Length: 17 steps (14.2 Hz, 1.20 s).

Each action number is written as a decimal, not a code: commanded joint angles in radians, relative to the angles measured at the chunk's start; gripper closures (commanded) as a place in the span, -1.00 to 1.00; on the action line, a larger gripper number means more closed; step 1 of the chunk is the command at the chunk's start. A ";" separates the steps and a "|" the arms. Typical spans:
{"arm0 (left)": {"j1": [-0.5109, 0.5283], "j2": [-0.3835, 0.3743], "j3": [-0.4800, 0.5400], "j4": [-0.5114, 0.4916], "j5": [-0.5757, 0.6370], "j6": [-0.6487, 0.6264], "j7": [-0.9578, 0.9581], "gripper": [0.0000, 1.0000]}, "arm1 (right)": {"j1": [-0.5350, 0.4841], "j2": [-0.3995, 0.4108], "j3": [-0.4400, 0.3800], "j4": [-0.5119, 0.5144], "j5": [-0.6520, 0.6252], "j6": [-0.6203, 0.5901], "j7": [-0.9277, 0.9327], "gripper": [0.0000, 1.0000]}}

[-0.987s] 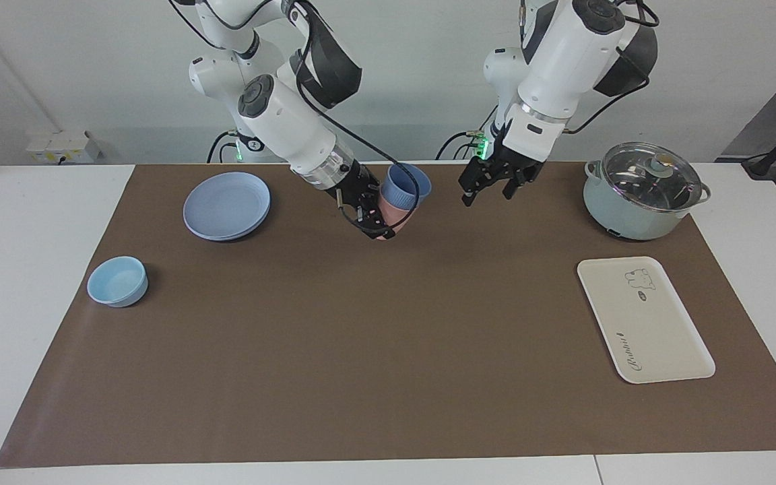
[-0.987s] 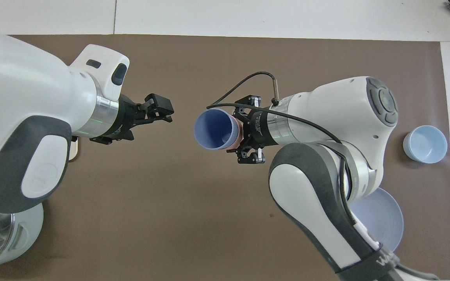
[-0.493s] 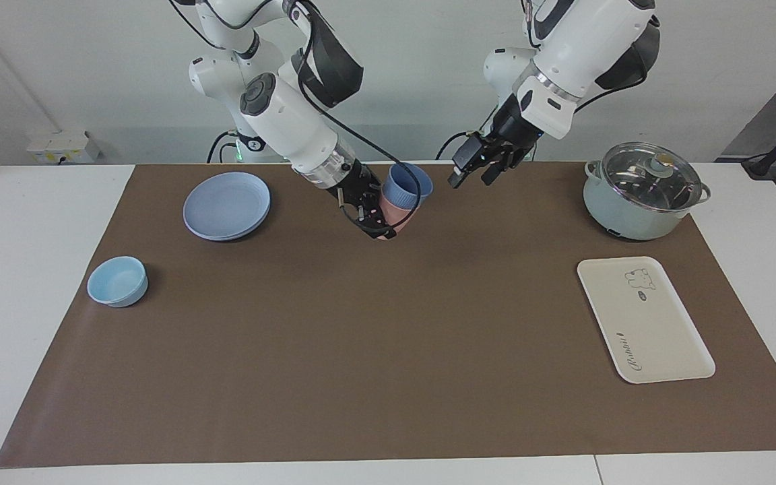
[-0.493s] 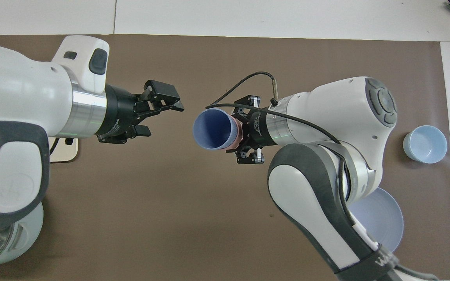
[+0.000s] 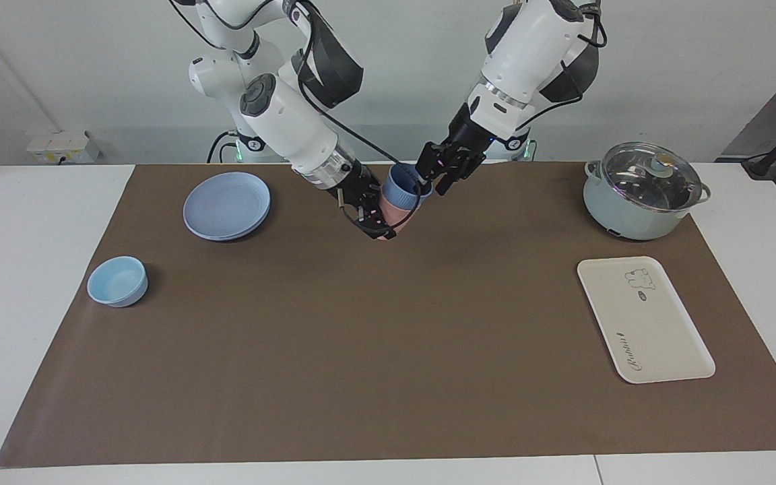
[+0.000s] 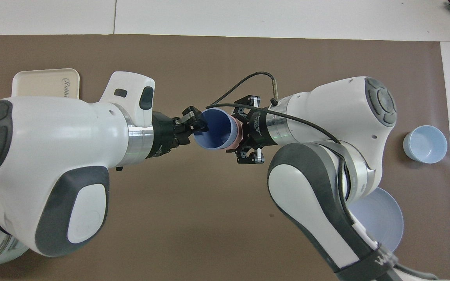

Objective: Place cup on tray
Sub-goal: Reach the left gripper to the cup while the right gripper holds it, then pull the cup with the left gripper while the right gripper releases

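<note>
Blue cup point(image 5: 404, 188) sits nested in a pink cup point(image 5: 396, 214) that the right claw point(image 5: 376, 222) clamps tilted, so the left claw point(image 5: 432, 176) can pinch its rim and pull it out for the tray point(image 5: 644, 319).

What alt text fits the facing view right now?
The left gripper is closing on the rim of the blue cup, which is nested in a pink cup held tilted above the mat by the right gripper. The cream tray lies bare beside a lidded pot.

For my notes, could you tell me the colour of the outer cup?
Pink pink cup; clearest in the facing view.
</note>
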 commanded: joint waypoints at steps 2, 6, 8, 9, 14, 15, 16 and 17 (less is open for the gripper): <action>-0.006 -0.025 0.007 -0.024 -0.033 0.012 -0.006 1.00 | 0.004 -0.001 0.000 -0.002 -0.024 0.024 0.033 1.00; 0.000 -0.019 0.009 0.039 -0.073 -0.058 -0.022 1.00 | 0.004 -0.003 0.000 -0.002 -0.024 0.024 0.033 1.00; 0.014 -0.023 0.021 0.099 -0.073 -0.156 -0.022 1.00 | 0.004 -0.003 0.000 -0.002 -0.024 0.024 0.034 1.00; 0.048 -0.025 0.022 0.140 -0.073 -0.222 -0.020 1.00 | 0.004 -0.003 0.000 -0.003 -0.024 0.024 0.033 1.00; 0.224 -0.028 0.027 0.228 -0.045 -0.390 0.067 1.00 | -0.014 -0.001 -0.003 -0.005 -0.023 0.022 0.019 1.00; 0.267 -0.039 0.033 0.187 -0.026 -0.391 0.139 1.00 | -0.040 -0.003 -0.005 -0.009 -0.013 0.021 0.008 1.00; 0.320 -0.048 0.033 0.162 -0.003 -0.394 0.212 1.00 | -0.071 -0.003 -0.003 -0.015 -0.004 0.013 -0.015 1.00; 0.374 -0.046 0.033 0.138 0.010 -0.393 0.302 1.00 | -0.104 -0.001 -0.003 -0.025 -0.001 0.004 -0.042 1.00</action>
